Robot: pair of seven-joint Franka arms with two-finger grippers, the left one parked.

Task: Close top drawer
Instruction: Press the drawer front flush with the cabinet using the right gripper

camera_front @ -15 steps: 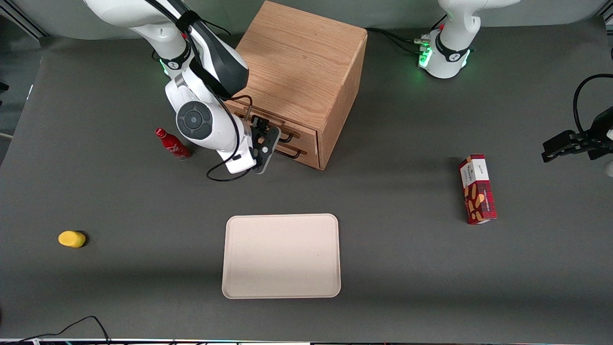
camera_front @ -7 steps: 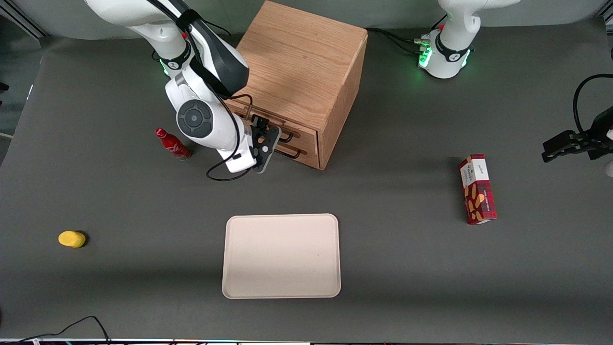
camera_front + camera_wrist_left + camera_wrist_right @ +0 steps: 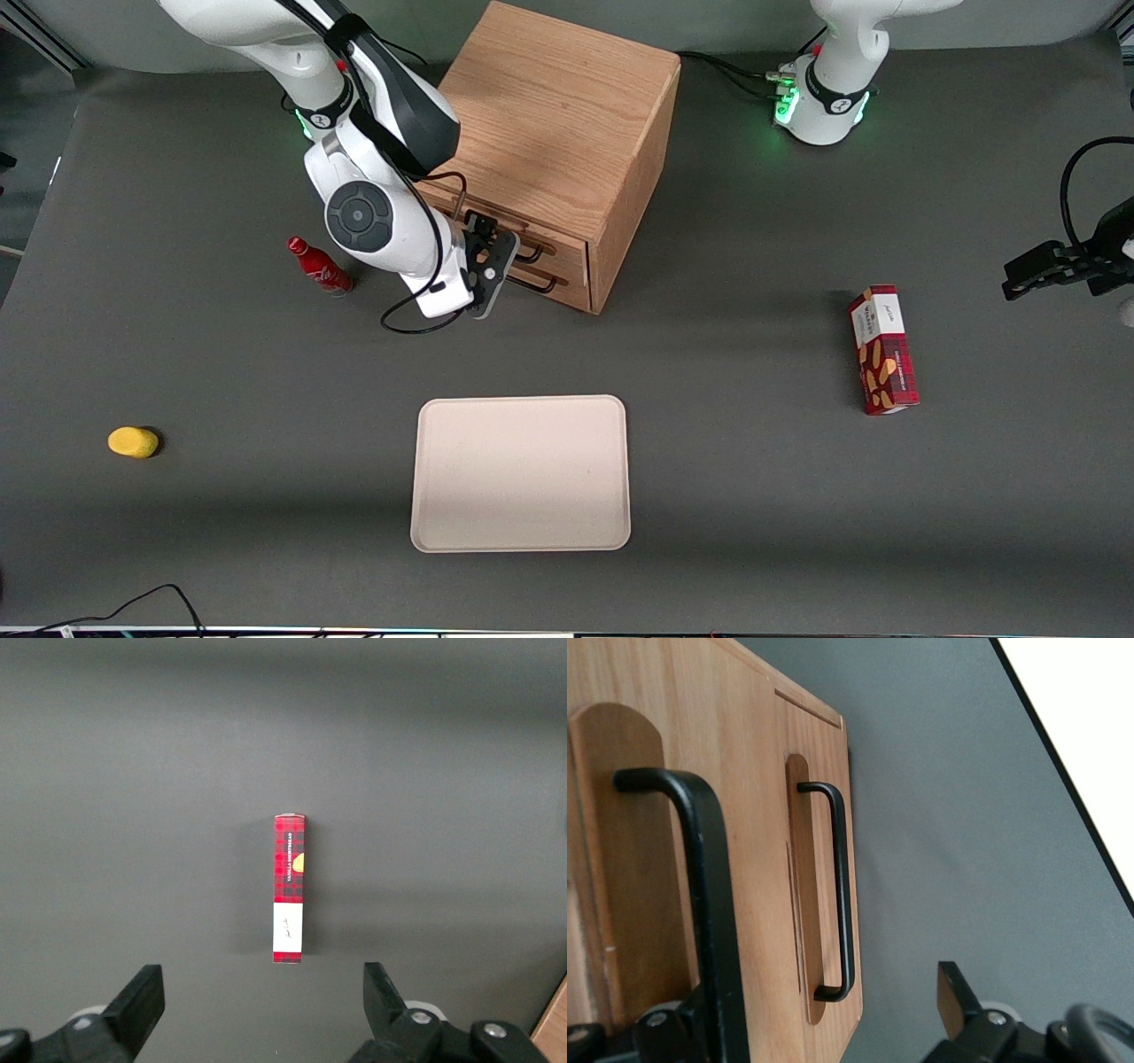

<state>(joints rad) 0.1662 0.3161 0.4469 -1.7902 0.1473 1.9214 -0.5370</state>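
The oak cabinet (image 3: 558, 115) stands at the back of the table, with its drawer fronts facing the working arm. The top drawer (image 3: 521, 229) is the front just under the cabinet's top; it looks about level with the fronts below it. My right gripper (image 3: 503, 266) is open and close against the drawer fronts, hiding part of them. In the right wrist view the gripper (image 3: 824, 1032) straddles a near black wire handle (image 3: 709, 904), and one finger (image 3: 957, 1001) hangs free over the table. A lower front's handle (image 3: 840, 895) shows farther off.
A red bottle (image 3: 319, 266) lies beside the working arm. A beige tray (image 3: 521, 471) is nearer the front camera than the cabinet. A yellow object (image 3: 133, 441) lies toward the working arm's end. A red plaid box (image 3: 882, 348) lies toward the parked arm's end, also in the left wrist view (image 3: 290, 889).
The right arm and gripper have shifted very slightly upward. The drawer fronts show no visible movement.
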